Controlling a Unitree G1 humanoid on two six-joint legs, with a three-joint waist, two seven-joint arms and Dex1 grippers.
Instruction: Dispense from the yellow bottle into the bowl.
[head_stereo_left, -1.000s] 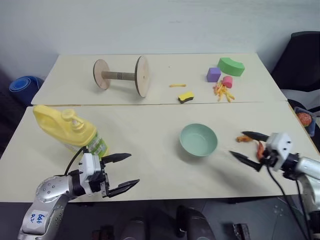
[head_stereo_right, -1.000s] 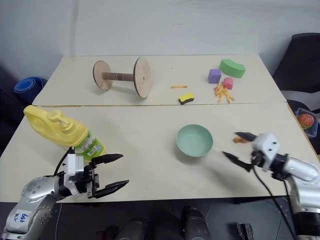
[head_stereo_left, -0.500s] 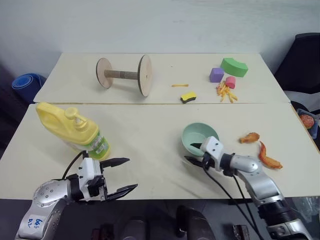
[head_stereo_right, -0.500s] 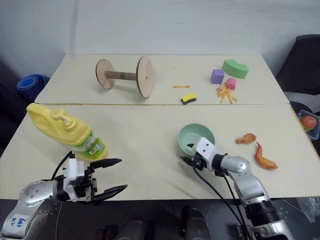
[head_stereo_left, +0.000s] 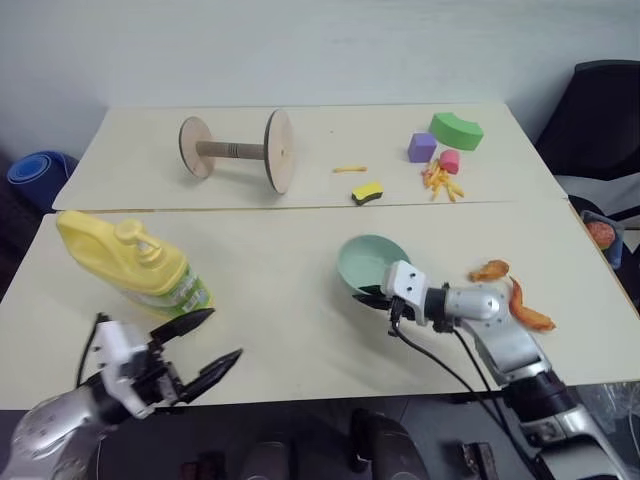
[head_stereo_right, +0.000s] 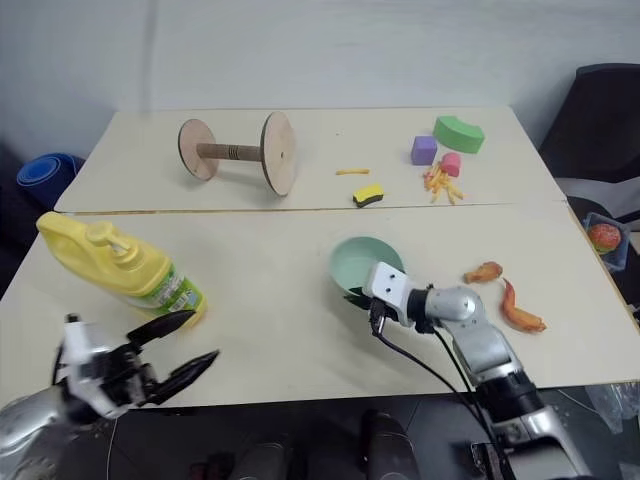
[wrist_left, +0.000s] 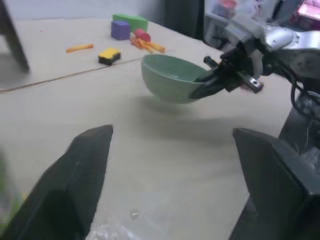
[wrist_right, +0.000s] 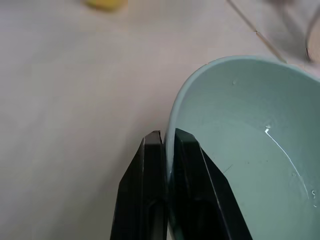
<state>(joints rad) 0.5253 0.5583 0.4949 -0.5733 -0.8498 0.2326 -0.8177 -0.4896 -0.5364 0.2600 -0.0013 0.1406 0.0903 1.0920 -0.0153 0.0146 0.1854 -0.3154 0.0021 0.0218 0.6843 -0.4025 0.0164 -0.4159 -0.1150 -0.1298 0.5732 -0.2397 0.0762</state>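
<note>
Two pale wood-topped tables (head_stereo_left: 300, 330) stand pushed together, the seam between them running straight across. Behind the far table (head_stereo_left: 330, 125) rises a plain, unmarked white wall (head_stereo_left: 300, 45). A dark chair (head_stereo_left: 590, 125) stands beside the tables' right end. A blue roll (head_stereo_left: 35, 172) lies on the dark floor at the left. Lighting is even and diffuse

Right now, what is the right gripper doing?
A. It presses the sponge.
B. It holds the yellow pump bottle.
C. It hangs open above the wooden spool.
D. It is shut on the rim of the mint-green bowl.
D: the right gripper pinches the mint-green bowl rim between its two black fingers.
</note>
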